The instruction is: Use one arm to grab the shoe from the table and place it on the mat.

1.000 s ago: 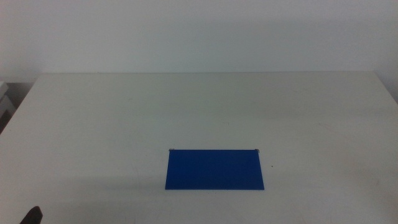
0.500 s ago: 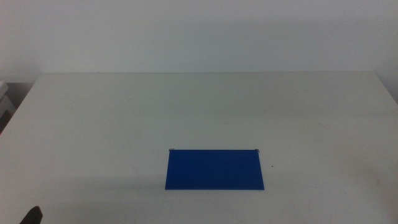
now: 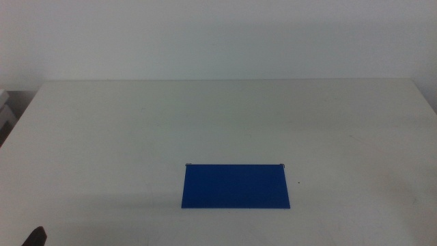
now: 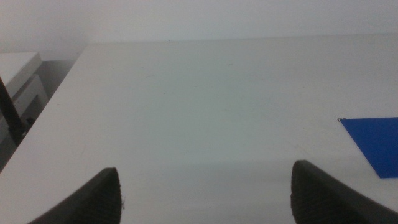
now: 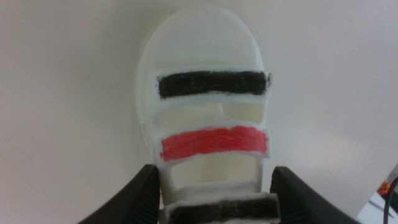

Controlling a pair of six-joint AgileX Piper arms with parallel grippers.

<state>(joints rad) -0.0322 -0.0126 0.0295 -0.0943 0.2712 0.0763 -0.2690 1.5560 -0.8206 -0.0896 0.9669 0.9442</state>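
The white shoe (image 5: pixel 205 93), with black and red straps, shows only in the right wrist view, seen from above over the pale table (image 5: pixel 62 93). My right gripper (image 5: pixel 214 177) is shut on it, its jaws against both sides near the heel end. Both are outside the middle view. The blue mat (image 3: pixel 235 185) lies flat on the table (image 3: pixel 218 116), near the front centre, with nothing on it. A corner of the mat (image 4: pixel 373 143) also shows in the left wrist view. My left gripper (image 4: pixel 205 183) is open and holds nothing. A dark tip of the left gripper (image 3: pixel 35 236) shows at the bottom left edge.
A white cabinet or shelf (image 3: pixel 5 113) stands beyond the table's left edge, and shows again as the white unit (image 4: pixel 18 81) in the left wrist view. A plain white wall (image 3: pixel 218 34) rises behind the table's far edge.
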